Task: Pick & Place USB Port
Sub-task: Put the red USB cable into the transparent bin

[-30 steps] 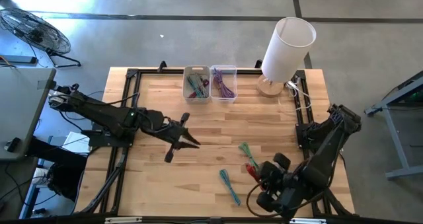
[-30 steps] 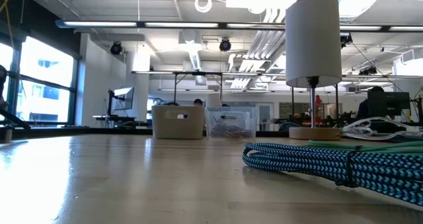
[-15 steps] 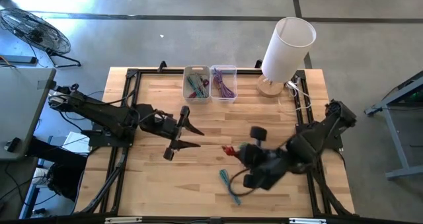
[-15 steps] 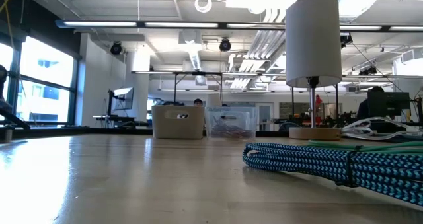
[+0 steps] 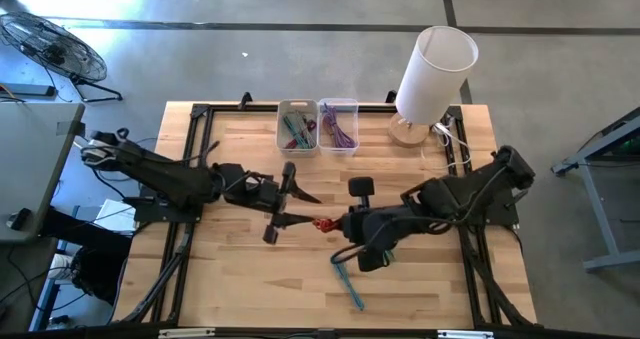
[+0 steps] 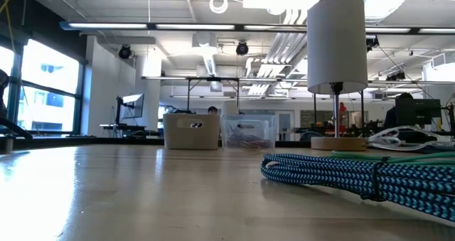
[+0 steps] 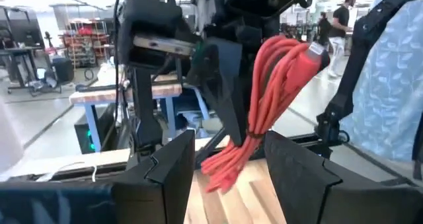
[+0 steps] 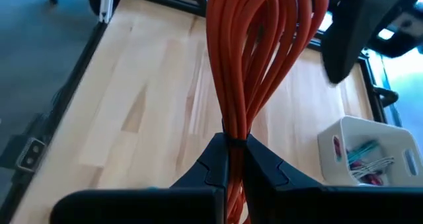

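The USB cable is a coiled red bundle (image 5: 322, 222), lifted above the table's middle. My right gripper (image 5: 336, 225) is shut on it. In the left wrist view the red bundle (image 7: 264, 112) slants down between the open fingers of my left gripper (image 7: 228, 164), its plug (image 7: 317, 52) at the upper end. My left gripper (image 5: 304, 209) faces the bundle from the table's left. A blue braided cable (image 5: 346, 281) lies on the wood near the front edge. My right gripper pinches the red bundle between its two fingers at the narrow gathered part (image 8: 231, 128), several strands together. The fingers reach in from the table's right, slanting down. The bundle sticks out beyond the fingertips, clear of the table. Whether my left gripper touches the bundle, I cannot tell.
Two small bins (image 5: 297, 126) (image 5: 338, 124) holding cables stand at the far edge, with a white lamp (image 5: 435, 71) to their right. In the low view the blue cable (image 6: 334, 173) lies in front of a green cable (image 6: 405, 156).
My right gripper has carried the red bundle from the table's near right corner toward the middle, lifted clear, up to my left gripper. My left gripper has opened and shifted a little toward the table's right.
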Tool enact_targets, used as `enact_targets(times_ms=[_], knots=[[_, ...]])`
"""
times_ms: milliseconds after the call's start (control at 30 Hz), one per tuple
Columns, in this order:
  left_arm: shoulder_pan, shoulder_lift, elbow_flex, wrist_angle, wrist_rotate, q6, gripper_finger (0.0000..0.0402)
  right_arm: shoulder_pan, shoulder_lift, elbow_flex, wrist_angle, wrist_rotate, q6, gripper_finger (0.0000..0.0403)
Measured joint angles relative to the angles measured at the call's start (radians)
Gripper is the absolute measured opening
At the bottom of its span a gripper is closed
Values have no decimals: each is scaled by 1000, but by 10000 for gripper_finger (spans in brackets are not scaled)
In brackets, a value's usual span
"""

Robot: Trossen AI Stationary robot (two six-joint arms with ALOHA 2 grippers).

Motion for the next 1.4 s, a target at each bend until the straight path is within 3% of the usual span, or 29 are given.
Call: enact_targets(times_ms=[233,467,933,1400], knots=[[0,55,0,77,6,-8,182,-28,0,0,23,-38,-69,12],[0,57,0,72,92,-19,182,-56,0,0,54,-59,-97,12],[96,57,0,69,186,-29,182,-108,0,-4,106,-83,-87,12],[96,57,0,85,188,-6,182,-113,0,-4,104,-100,-86,12]])
